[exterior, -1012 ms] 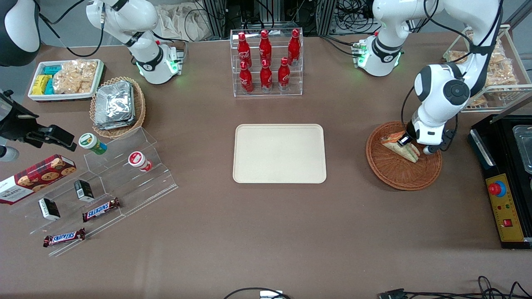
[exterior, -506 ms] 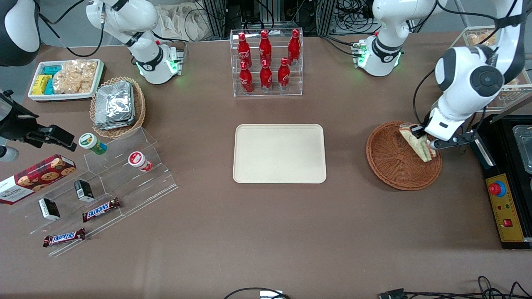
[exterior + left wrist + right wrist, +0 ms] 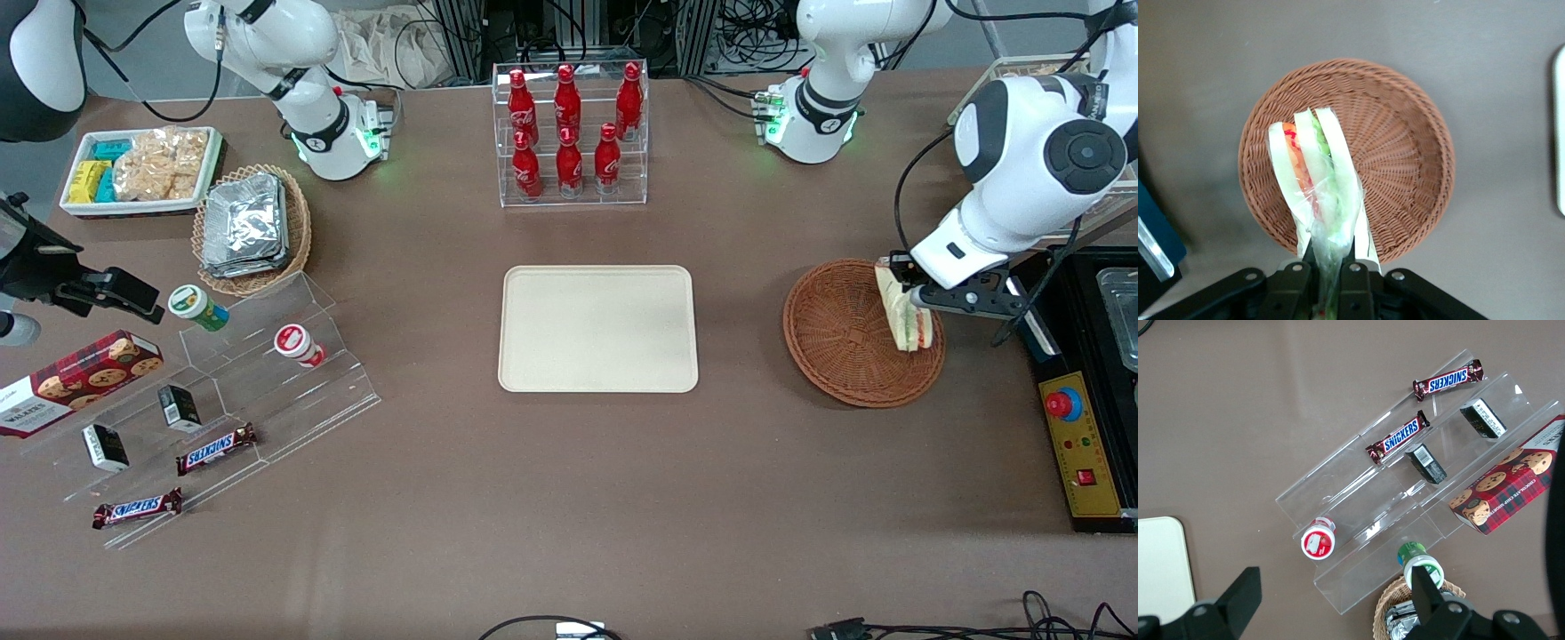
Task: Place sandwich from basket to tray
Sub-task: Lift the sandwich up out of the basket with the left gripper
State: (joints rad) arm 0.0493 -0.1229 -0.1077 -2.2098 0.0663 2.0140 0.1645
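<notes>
Gripper [image 3: 905, 286] – closed on the sandwich [image 3: 902, 313], fingers [image 3: 1353, 280] pinched against its wrapped end | Sandwich – held on edge above the basket [image 3: 840, 342], clear of the weave, over the rim part toward the working arm's end | Tray [image 3: 597, 328] – flat at table centre, well apart from the basket.

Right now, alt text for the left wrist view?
The gripper is shut on the sandwich, holding it lifted above the basket, whose weave shows bare beneath it. Brown table surrounds the basket, and the tray shows only as a sliver at the frame's edge.
</notes>
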